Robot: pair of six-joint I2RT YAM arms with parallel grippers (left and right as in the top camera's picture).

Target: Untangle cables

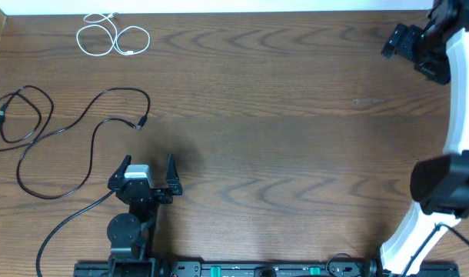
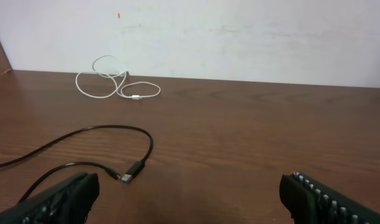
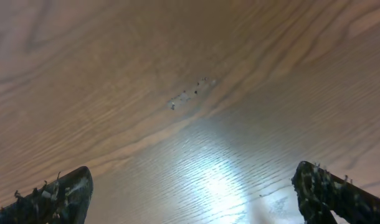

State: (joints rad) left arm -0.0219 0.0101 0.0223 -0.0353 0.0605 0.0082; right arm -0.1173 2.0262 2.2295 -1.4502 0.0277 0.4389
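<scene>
White cable (image 2: 137, 98) coiled apart, black cable (image 2: 135, 169) seemingly untangled, left pincer (image 1: 149, 159) spread empty

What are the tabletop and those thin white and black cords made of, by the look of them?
Tabletop: wood or wood-look laminate; brown grain lines, a glossy patch reflecting light in the right wrist view. White cord: probably soft plastic sheath; smooth, lies in loose loops. Black cord: likely the same, matte; its plug tip looks metallic.
</scene>
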